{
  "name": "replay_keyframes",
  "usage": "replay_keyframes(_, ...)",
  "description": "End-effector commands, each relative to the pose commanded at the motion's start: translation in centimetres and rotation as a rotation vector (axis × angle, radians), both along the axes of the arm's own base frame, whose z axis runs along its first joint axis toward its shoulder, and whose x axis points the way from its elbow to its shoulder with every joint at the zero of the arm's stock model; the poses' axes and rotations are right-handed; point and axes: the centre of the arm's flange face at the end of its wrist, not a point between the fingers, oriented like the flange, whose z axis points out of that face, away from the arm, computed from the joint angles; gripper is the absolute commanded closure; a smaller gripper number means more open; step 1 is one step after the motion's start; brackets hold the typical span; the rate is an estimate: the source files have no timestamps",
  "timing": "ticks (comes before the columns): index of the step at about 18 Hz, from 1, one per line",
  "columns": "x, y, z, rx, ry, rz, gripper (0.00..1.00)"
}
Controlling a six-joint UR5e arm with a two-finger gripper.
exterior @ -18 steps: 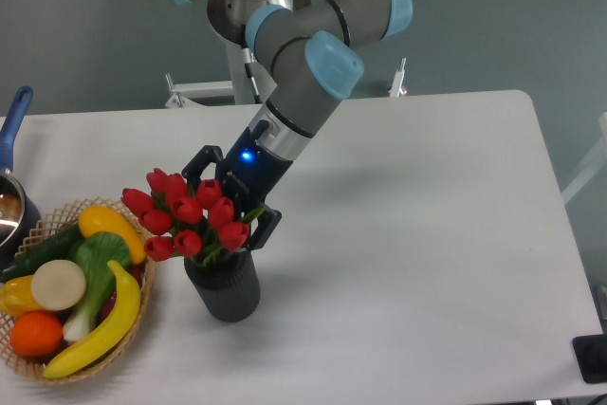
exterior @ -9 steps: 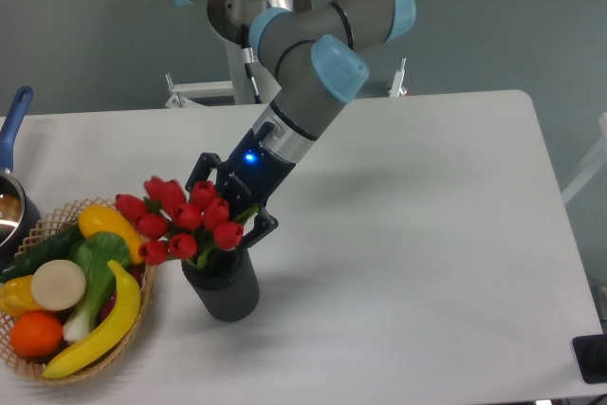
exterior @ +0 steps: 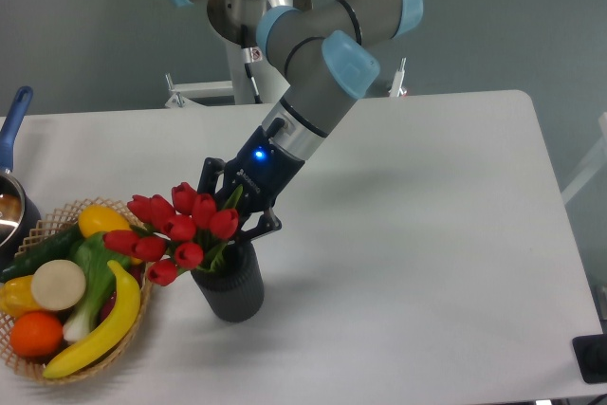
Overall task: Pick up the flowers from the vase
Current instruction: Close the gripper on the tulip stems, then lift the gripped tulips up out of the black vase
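Observation:
The flowers, a bunch of red tulip heads on green stems, lean left out of the vase, a dark ribbed cylinder near the table's front. Their heads hang towards the basket. My gripper comes down from the upper right and sits just above the vase's rim, with its black fingers closed around the stems below the heads. The stem bottoms are still inside the vase, and the grip point is partly hidden by the tulip heads.
A woven basket of fruit and vegetables, with a banana in it, stands right to the left of the vase. A pot with a blue handle is at the left edge. The arm's base stands behind the table.
The fingers have closed in on the stems. The bunch has tipped further left towards the basket, and the vase has shifted slightly right. The arm has moved a little right.

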Motion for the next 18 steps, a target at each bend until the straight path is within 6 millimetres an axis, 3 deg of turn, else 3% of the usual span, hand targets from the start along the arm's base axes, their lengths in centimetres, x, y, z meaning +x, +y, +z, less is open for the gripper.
replay_keyframes(8, -1.2, -0.9, 1.6, 0.039, -0.059, 0.042, 0.63)
replay_keyframes(14, -2.8, -0.8, 5.3, 0.075, -0.113, 0.101, 0.63)
replay_keyframes(18, -3.0, -0.7, 6.5, 0.071, -0.137, 0.128, 0.63)
